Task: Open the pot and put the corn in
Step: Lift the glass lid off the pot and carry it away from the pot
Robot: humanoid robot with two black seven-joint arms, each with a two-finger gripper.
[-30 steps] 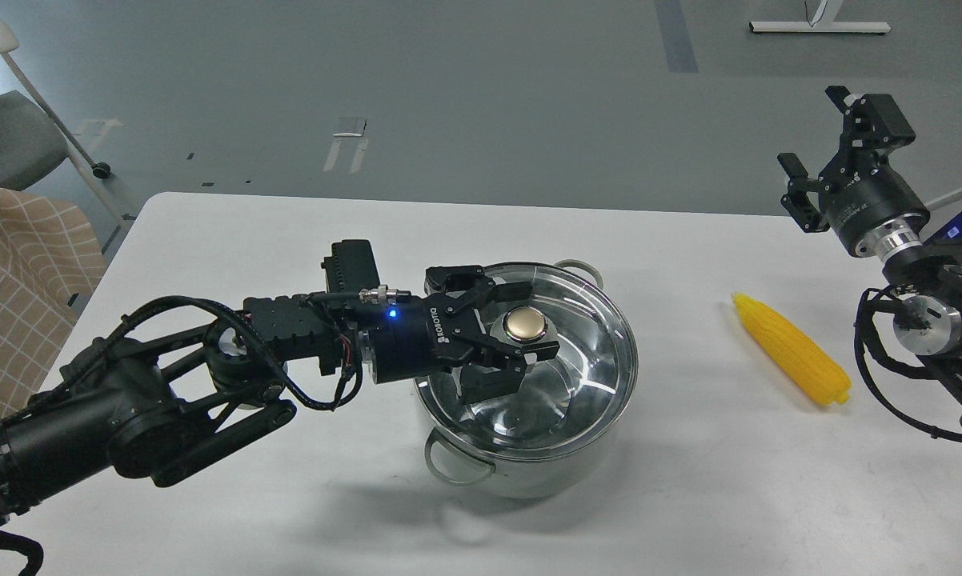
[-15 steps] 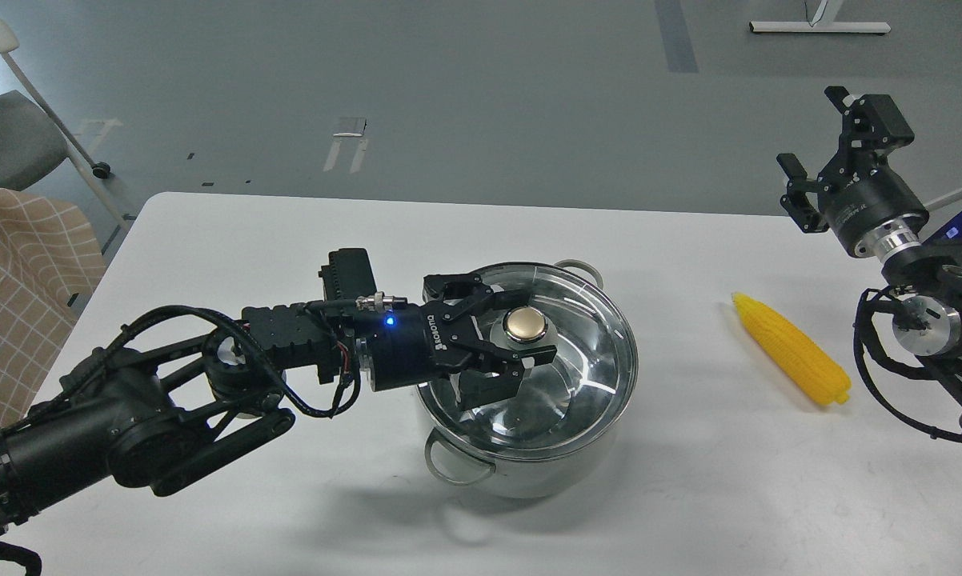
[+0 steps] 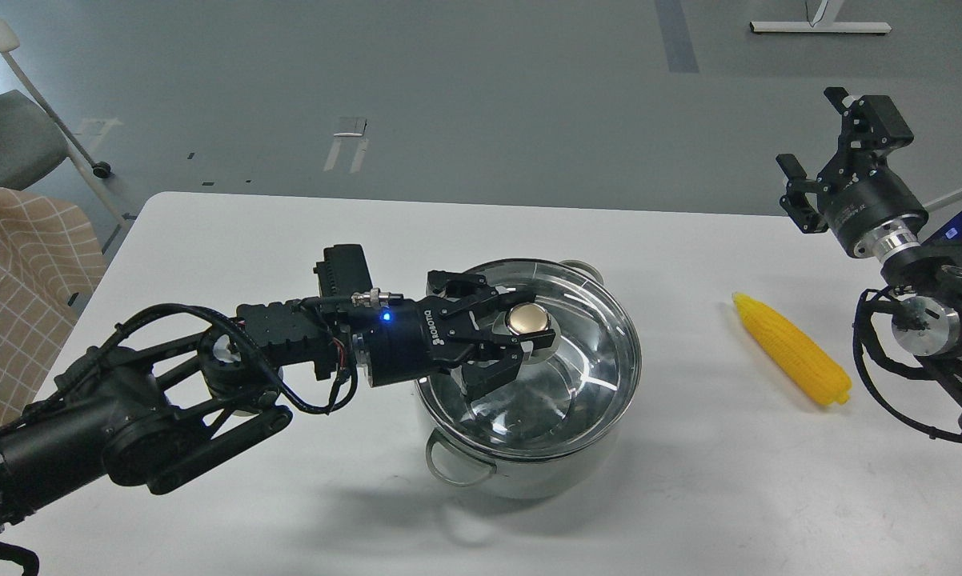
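Left jaws (image 3: 503, 334) now closed on lid knob (image 3: 527, 320); pot (image 3: 529, 448) covered; corn (image 3: 793, 360) outside; right jaws (image 3: 829, 156) open, empty.

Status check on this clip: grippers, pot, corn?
Left gripper shut on lid knob; right gripper open, empty. Lid on pot. Corn on table, path clear.
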